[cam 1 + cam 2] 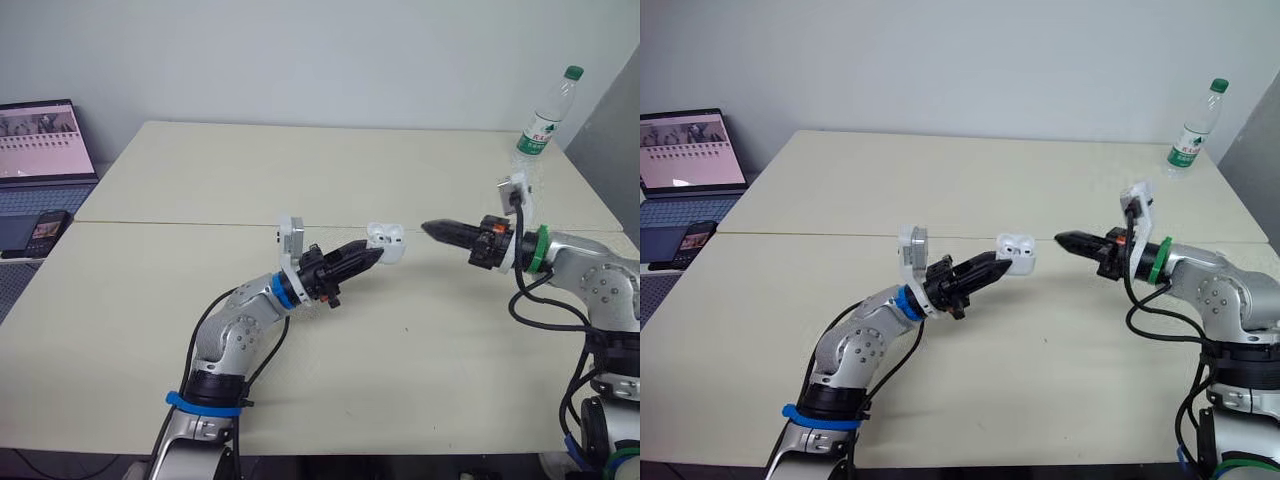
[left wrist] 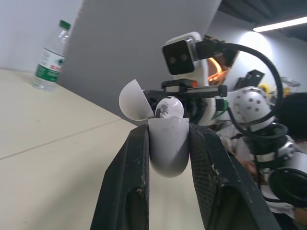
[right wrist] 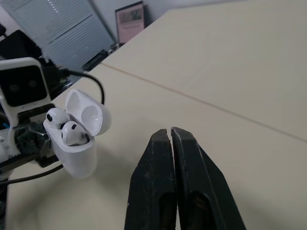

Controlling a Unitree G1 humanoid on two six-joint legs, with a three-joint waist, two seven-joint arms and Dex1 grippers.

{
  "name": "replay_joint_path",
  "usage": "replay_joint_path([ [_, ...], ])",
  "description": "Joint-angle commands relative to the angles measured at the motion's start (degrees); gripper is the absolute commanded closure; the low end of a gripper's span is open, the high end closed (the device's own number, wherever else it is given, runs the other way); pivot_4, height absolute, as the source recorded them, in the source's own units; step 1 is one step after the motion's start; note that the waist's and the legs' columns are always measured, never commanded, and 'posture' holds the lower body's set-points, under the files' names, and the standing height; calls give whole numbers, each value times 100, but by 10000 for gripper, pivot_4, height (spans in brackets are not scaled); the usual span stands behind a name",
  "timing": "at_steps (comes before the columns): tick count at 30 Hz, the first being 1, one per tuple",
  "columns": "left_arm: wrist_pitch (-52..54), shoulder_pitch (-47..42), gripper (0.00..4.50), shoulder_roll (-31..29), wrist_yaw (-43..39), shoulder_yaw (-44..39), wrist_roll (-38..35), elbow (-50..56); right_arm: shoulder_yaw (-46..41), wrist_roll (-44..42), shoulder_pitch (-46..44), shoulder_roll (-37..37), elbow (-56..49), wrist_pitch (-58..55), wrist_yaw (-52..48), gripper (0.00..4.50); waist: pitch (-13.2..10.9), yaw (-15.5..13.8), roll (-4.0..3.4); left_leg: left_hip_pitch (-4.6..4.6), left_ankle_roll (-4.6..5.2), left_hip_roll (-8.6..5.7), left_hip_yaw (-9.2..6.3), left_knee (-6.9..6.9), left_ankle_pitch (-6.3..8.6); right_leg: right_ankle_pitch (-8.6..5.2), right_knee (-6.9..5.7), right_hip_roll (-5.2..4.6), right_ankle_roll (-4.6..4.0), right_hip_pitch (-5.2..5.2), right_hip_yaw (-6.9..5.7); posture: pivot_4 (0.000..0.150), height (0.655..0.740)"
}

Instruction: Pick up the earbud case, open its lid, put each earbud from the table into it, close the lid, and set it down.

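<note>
One earbud case (image 1: pixel 386 246): white, long axis vertical, mouth up, lid (image 3: pixel 89 113) swung open, two earbuds (image 3: pixel 66 128) seated. Held above mid-tabletop (image 1: pixel 300 170), clamped in left end effector (image 1: pixel 376 256). At its 3 o'clock, right end effector (image 1: pixel 428 229), pinched together, empty, apart. At 1 o'clock, water bottle (image 1: pixel 546 118).

You face a pale cream table (image 1: pixel 300 165), two tops joined at a seam, stretching under the left gripper (image 1: pixel 378 255) and right gripper (image 1: pixel 428 229) to a plain off-white wall (image 1: pixel 300 50). Well off to the left gripper's outer side an open laptop (image 1: pixel 40 140) glows, a dark phone (image 1: pixel 45 228) lying just before it. Far beyond the right gripper a green-capped water bottle (image 1: pixel 541 128) stands at the table's back corner, beside a grey panel (image 1: pixel 615 110).
</note>
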State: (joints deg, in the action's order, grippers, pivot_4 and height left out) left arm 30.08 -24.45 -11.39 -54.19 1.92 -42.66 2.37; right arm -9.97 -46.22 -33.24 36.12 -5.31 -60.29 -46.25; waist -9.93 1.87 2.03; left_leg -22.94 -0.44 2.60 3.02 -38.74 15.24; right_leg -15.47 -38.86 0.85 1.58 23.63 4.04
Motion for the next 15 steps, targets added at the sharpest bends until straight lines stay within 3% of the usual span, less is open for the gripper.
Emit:
replay_joint_path([
  [1, 130, -214, 36648, -68, -269, -19, -204, 149, -15, -338, -105, -3, -285, -246, -104, 44522, 0, -1, 0, 0, 0, 0, 0, 0, 0, 0, 0, 0, 0, 0, 0, 1500, 7362],
  [15, 485, -327, 36648, -58, -364, -111, -319, -46, -428, -1294, -164, -212, -580, -509, -41, 44522, 0, -2, 0, -7, 0, -1, -4, 0, 0, -1, 4, -1, 1, 2, 0, 1500, 7362],
])
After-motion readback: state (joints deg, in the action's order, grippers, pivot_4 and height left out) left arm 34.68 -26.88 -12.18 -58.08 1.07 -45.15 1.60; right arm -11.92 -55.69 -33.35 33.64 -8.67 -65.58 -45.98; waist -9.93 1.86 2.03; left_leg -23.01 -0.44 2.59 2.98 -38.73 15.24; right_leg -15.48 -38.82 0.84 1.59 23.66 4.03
